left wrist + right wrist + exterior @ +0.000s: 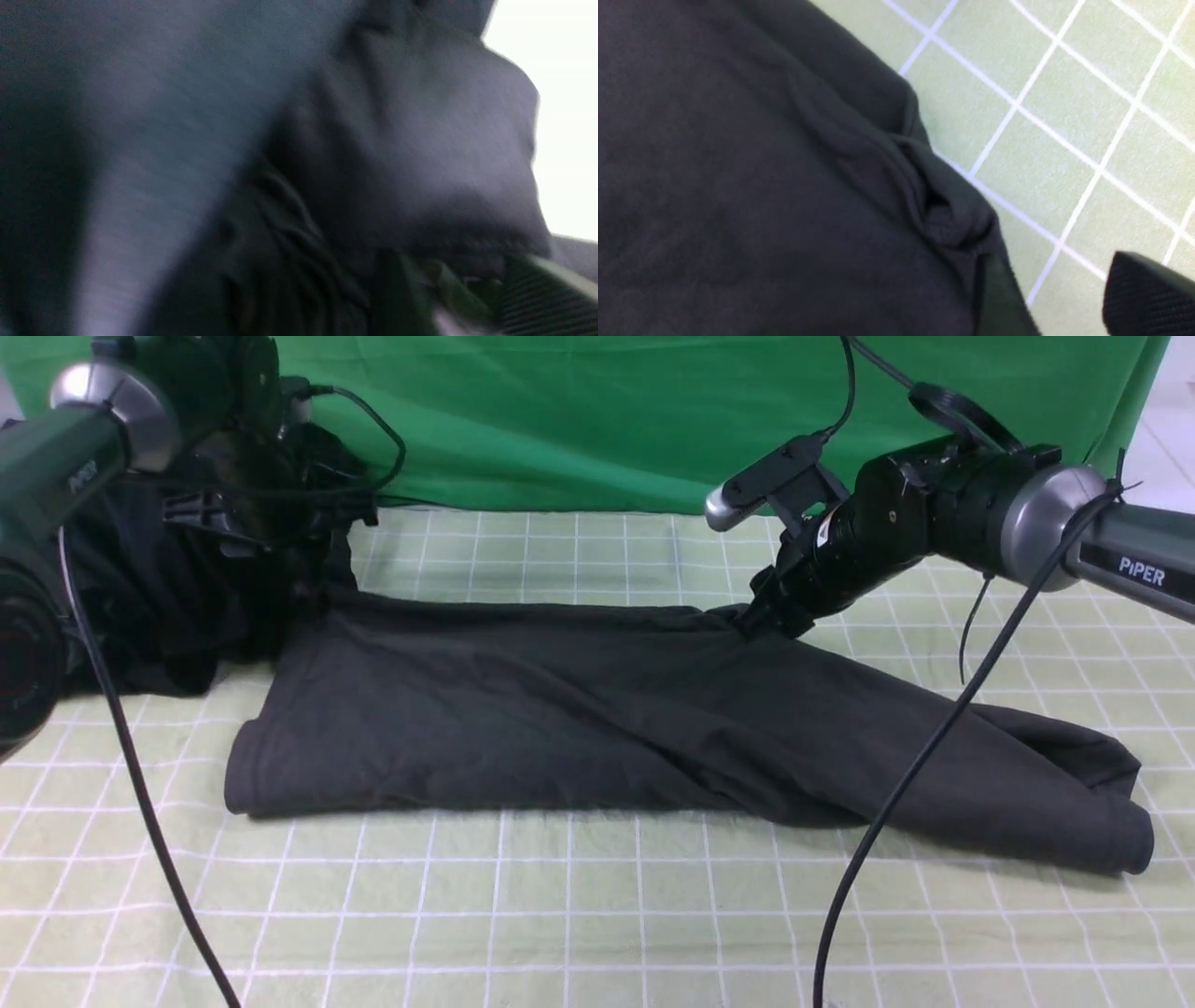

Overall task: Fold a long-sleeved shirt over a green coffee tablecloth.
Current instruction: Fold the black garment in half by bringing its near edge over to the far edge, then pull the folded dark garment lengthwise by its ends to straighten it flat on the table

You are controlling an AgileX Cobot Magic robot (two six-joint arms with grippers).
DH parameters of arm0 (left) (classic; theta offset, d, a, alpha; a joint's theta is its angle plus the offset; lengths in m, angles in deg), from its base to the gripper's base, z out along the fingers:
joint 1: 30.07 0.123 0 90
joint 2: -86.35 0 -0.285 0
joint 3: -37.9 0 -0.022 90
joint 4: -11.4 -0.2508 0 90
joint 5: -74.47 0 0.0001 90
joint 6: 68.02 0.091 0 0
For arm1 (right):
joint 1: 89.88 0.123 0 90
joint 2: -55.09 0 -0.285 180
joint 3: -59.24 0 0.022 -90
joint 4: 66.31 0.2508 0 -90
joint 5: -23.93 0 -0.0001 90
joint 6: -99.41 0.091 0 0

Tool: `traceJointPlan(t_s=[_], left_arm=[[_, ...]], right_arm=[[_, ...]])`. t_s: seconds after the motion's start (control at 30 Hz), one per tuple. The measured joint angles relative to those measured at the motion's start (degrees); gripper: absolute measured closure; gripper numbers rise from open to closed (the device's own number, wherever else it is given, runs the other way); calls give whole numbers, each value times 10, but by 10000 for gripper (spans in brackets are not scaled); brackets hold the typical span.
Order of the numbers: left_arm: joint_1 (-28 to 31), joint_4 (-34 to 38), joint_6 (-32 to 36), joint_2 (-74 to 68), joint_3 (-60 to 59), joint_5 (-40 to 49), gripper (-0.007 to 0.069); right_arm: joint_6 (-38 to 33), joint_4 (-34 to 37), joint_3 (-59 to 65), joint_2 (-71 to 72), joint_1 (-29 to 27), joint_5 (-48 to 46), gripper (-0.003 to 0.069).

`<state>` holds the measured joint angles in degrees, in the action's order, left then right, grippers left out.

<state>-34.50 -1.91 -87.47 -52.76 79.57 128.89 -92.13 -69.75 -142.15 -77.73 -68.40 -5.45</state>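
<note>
Because the long-sleeved shirt (560,709) lay doubled into a long band across the green coffee tablecloth (560,915), the front view suggested one fold was already made. Its right end trailed off in a looser roll. The right gripper (767,616) was tilted down with its tip at the band's far edge, probably the spot where a carried edge would be set down. The left arm (84,439) reached into a dark bunch of cloth (149,597) touching the band's left end. I could not tell whether that bunch belonged to the shirt, and it hid the left gripper.

From the left wrist, blurred dark fabric sat close against the lens. A ribbed strip (537,298) showed at one corner, perhaps a finger pad, so I could not tell whether those jaws were apart or clamped.

From the right wrist, the jaws stood apart. One finger (1148,298) hung over bare tablecloth and the other sat at the shirt's puckered hem, with only checked cloth between them and nothing pinched.
</note>
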Motion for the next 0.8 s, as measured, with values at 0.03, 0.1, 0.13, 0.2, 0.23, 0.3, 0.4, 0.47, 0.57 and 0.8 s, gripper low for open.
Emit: traceJointPlan(t_s=[0.03, 0.1, 0.13, 0.2, 0.23, 0.3, 0.4, 0.47, 0.57, 0.8], left_arm=[[0, -7, -3, 0, 3, -1, 240], [1, -13, -3, 0, 12, 7, 196], [1, -18, -6, 0, 26, 25, 156], [2, -19, -6, 0, 43, 48, 137], [2, -17, 7, 1, 64, 76, 141], [2, -2, 40, 1, 89, 119, 198], [1, 50, 92, 11, 101, 144, 397], [-1, 79, 113, 16, 100, 147, 494], [-15, 148, 154, 61, 61, 148, 613], [-65, 160, 166, 169, -154, 142, 630]], right_arm=[[0, 0, -1, 1, 0, -3, 347], [5, 0, -6, 4, 0, -10, 359], [18, -1, -10, 12, 0, -18, 386], [32, -1, -14, 23, 0, -23, 414], [36, -4, -17, 39, 0, -31, 435], [41, -20, -19, 66, -1, -50, 464], [43, -41, -22, 104, -11, -118, 531], [43, -42, -23, 118, -21, -154, 578], [28, -35, -23, 144, -80, -269, 652], [-36, 100, 42, 155, -224, -392, 657]])
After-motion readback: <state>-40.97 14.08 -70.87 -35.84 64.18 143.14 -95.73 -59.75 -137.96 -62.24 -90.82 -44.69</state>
